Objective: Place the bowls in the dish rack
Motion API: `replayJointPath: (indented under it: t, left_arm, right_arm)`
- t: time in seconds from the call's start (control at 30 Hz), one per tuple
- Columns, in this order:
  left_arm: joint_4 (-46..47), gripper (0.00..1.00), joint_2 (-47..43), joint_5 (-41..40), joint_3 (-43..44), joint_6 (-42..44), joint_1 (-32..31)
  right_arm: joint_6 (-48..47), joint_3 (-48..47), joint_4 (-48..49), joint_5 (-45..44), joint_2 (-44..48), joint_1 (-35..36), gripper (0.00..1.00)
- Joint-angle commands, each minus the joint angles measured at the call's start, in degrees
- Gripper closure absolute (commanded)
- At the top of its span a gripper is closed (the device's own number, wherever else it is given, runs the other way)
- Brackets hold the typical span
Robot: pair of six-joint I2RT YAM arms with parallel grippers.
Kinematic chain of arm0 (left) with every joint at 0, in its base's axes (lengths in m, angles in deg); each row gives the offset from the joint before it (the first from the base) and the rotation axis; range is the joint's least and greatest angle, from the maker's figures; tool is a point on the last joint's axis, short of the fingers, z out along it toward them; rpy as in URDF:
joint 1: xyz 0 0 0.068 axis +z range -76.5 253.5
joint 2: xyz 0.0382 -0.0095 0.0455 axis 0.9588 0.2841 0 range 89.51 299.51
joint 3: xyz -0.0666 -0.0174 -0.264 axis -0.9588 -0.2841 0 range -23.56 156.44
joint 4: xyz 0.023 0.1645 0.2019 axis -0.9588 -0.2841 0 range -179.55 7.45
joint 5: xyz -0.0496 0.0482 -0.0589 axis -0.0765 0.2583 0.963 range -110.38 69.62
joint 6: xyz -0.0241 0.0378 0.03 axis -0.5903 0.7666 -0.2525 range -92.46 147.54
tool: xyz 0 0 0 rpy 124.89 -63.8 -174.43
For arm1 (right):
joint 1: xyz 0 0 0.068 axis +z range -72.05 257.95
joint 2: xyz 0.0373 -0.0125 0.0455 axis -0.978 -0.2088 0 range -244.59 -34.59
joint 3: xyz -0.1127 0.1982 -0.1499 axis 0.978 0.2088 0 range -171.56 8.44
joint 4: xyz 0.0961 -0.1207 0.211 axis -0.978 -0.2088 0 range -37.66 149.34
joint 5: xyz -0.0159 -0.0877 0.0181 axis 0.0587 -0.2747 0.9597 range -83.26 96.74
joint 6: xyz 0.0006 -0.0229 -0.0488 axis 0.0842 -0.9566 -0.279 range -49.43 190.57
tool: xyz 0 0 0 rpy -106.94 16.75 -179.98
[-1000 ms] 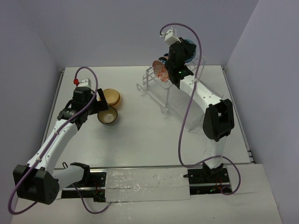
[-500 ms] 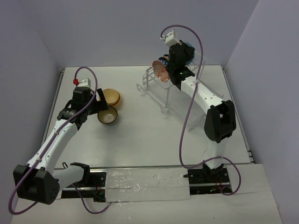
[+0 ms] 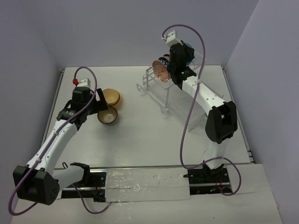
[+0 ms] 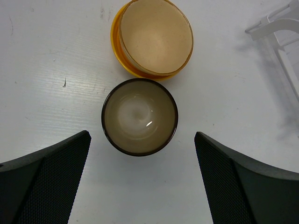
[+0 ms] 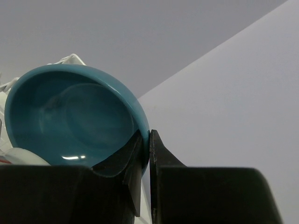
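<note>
Racking step: right pincer clamps blue bowl rim at dish rack; next: seat in slot, release; left pincer gaping, empty.

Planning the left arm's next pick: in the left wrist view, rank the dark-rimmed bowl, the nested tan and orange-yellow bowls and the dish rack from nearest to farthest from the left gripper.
From the left gripper:
1. Dark-rimmed bowl, on the table between the open fingers.
2. Nested tan and orange-yellow bowls, just beyond it.
3. Dish rack, only a corner showing, far off to the right.
</note>
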Motion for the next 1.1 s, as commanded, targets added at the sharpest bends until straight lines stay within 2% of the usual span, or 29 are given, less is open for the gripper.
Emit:
replayJointPath:
  t: [0.0, 0.23, 0.43, 1.07]
  left_arm:
    - [1.88, 0.01, -1.50, 1.13, -0.47, 0.66, 0.31]
    - [1.88, 0.01, -1.32, 1.04, -0.47, 0.66, 0.31]
    - [1.88, 0.01, -1.23, 1.31, -0.39, 0.66, 0.49]
    - [1.97, 0.01, -1.58, 1.57, -0.56, 0.66, 0.75]
  right_arm:
    - [-1.56, -2.98, 2.31, -1.96, 2.07, 0.71, 1.00]
    - [-4.12, -5.79, 6.02, -3.28, 0.04, 0.71, 1.00]
    - [-3.07, -8.43, 2.86, -2.67, -0.75, 0.97, 1.00]
    - [2.90, -2.45, -2.51, -3.02, 0.83, 3.00, 1.00]
